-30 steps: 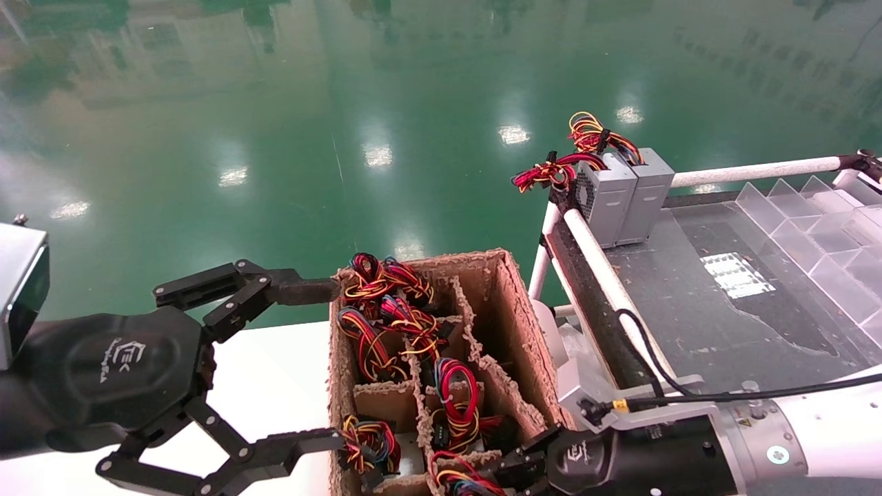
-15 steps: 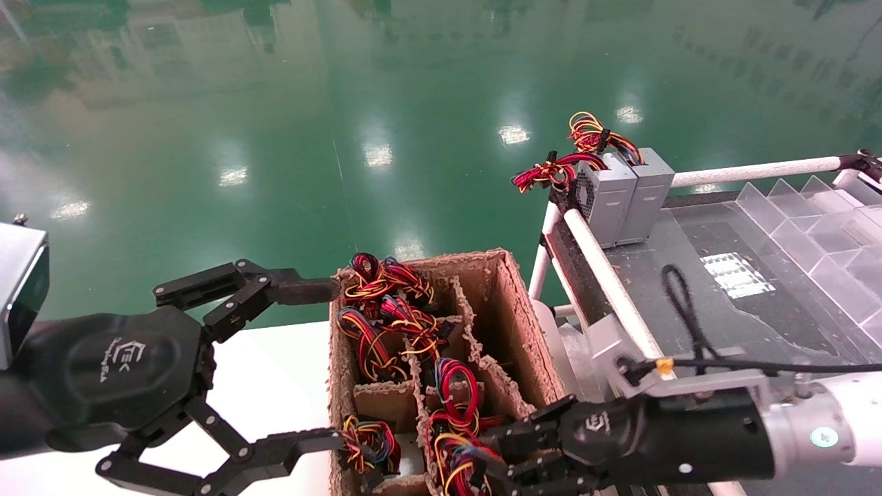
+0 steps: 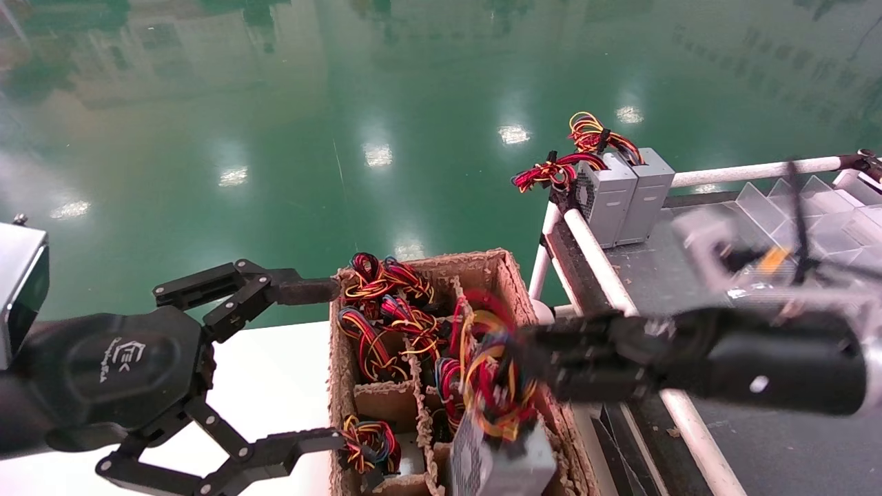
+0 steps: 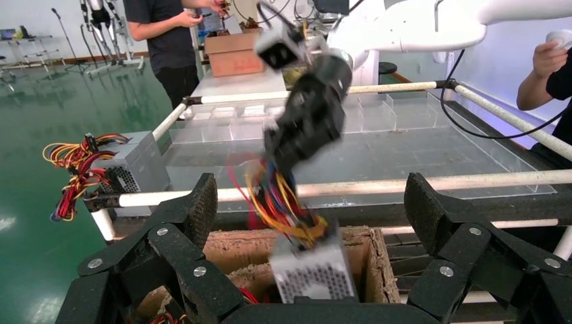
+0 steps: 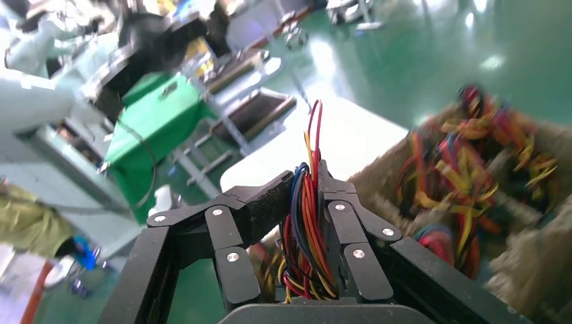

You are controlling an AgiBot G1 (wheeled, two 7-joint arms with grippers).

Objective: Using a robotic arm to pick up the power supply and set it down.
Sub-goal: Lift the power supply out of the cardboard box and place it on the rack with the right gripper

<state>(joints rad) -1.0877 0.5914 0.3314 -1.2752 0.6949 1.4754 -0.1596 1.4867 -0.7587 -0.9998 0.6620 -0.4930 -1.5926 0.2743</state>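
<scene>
The power supply (image 3: 501, 465), a grey metal box with a vented end, hangs tilted over the near right cells of the cardboard box (image 3: 513, 293). It dangles by its red, yellow and blue wire bundle (image 3: 490, 372). My right gripper (image 3: 534, 358) is shut on those wires, which run between its fingers (image 5: 270, 202). From the left wrist, the power supply (image 4: 311, 271) shows hanging just above the box rim under the right gripper (image 4: 303, 131). My left gripper (image 3: 324, 365) stands wide open beside the box's left wall, holding nothing.
Other cells of the cardboard box hold more wire bundles (image 3: 375, 310). To the right is a cart with white tube rails (image 3: 596, 258); two grey supplies (image 3: 623, 193) stand at its far corner and clear dividers (image 3: 792, 207) behind. People (image 4: 168, 34) stand beyond the cart.
My right gripper has risen and swung up and right with the wire bundle, drawing the power supply up out of its cell. The left arm has not moved.
</scene>
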